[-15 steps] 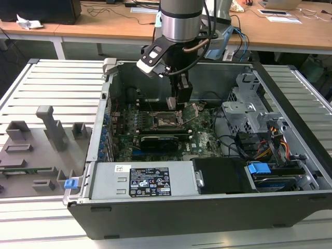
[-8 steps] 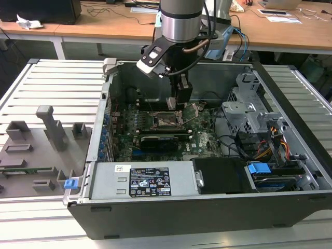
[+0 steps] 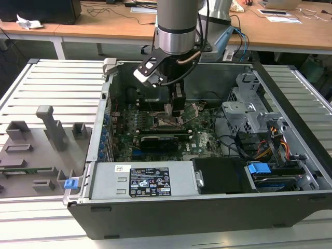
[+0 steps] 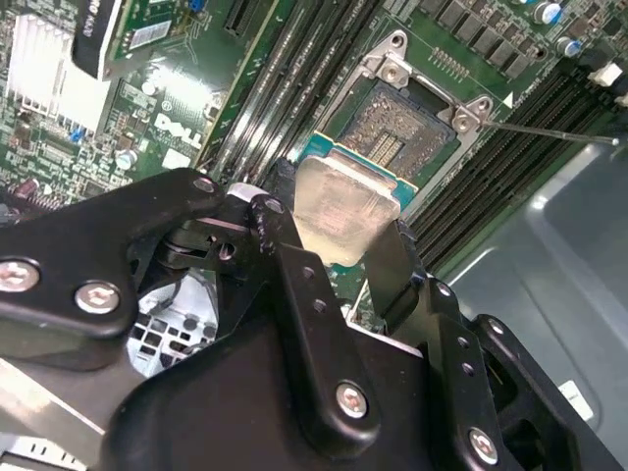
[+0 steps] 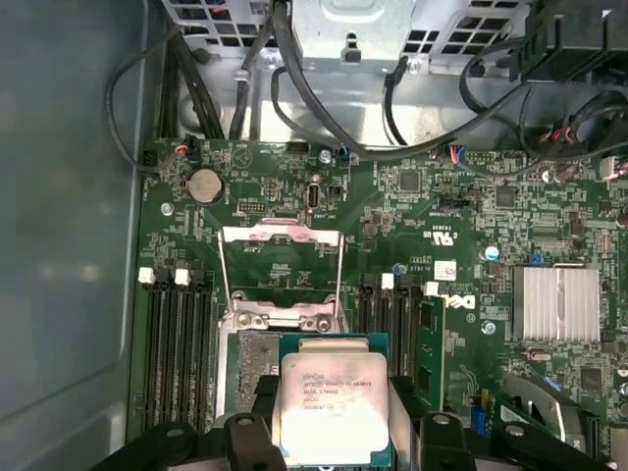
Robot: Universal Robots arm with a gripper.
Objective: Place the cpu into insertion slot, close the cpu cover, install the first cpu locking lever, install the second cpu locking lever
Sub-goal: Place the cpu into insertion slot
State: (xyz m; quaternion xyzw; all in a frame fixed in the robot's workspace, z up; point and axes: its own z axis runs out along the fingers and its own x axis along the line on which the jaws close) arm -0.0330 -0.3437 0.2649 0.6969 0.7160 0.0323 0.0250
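The tool (image 4: pixel 339 214) clamps the cpu (image 4: pixel 343 196) flat, just above the slot (image 4: pixel 397 128). The slot seems to sit slightly farther away from the open cover (image 5: pixel 280 260).

cpu (image 5: pixel 332 407): square, dull silvery lid with print, green rim. Face up, pinched between the fingers of the gripper (image 4: pixel 339 208), above the insertion slot (image 4: pixel 400 126), not seated.
Slot: uncovered, contact field bare, mid-board toward the case's far side.
cpu cover (image 5: pixel 281 233): thin metal frame, swung open off the slot.
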